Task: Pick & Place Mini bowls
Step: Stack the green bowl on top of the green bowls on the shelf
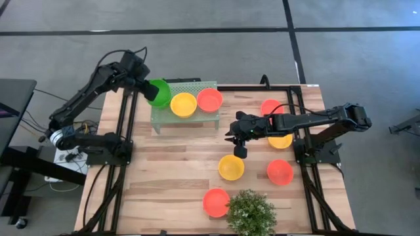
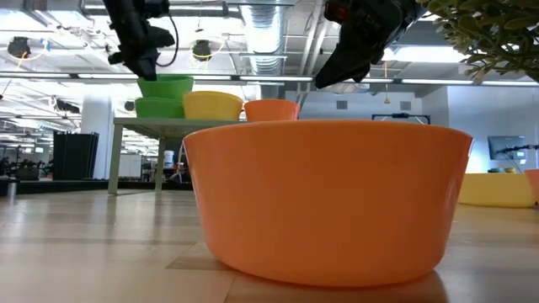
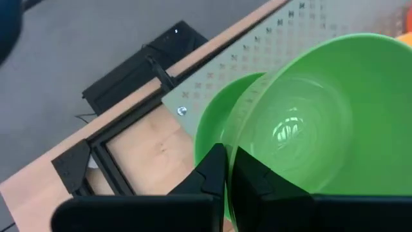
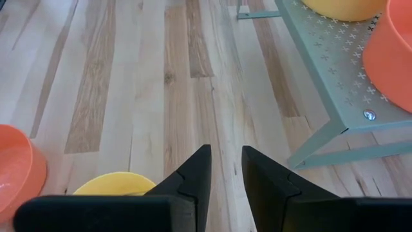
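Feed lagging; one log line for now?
left end effector: shut on green bowl, over stand | right end effector: empty, above table

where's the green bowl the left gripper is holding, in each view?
High: tilted bright green plastic bowl at the left end of the pale green perforated stand.
Low: upper left, above a second green bowl, under the left gripper.
Left wrist: fills the right half, rim pinched by the fingers.
Right wrist: not in it.
Shared landmark: the stand.

2 grn bowls (image 1: 158,92), 3 yel (image 1: 184,105), 4 red (image 1: 210,99)
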Controlling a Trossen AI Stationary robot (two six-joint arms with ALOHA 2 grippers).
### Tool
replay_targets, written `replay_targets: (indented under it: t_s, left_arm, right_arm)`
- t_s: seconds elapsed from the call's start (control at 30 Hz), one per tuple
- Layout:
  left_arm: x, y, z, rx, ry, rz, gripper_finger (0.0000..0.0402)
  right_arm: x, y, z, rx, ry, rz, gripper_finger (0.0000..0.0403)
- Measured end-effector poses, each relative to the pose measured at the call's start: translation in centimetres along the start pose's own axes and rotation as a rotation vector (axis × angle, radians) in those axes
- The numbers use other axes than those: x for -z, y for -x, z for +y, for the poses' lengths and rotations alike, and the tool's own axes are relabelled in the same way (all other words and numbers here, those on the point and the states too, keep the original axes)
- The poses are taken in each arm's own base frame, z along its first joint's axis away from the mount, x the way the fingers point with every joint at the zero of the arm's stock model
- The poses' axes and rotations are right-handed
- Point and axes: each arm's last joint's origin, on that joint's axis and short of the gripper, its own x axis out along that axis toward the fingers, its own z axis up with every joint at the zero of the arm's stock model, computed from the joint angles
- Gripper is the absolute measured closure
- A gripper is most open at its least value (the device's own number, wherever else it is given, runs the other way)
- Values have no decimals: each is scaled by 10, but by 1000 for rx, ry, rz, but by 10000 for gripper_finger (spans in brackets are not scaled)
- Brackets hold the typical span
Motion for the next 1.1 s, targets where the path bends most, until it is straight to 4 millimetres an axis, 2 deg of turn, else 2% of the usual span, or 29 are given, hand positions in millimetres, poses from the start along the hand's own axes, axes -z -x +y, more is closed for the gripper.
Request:
replay_targets:
  t_s: [0.43, 0.67, 0.87, 1.1]
  left_arm:
    - [-1, -30, -2, 8, -29, 181, 383]
    - [-5, -43, -3, 8, -31, 211, 370]
    - [-5, -41, -3, 8, -31, 206, 345]
    - [0, -21, -3, 6, -61, 138, 324]
  right_arm:
    - [0, 0, 0, 0, -2, 0, 321]
    - [0, 0, 0, 0, -2, 0, 321]
    - [0, 0, 0, 0, -1, 0, 321]
    - [0, 0, 0, 0, -1, 0, 321]
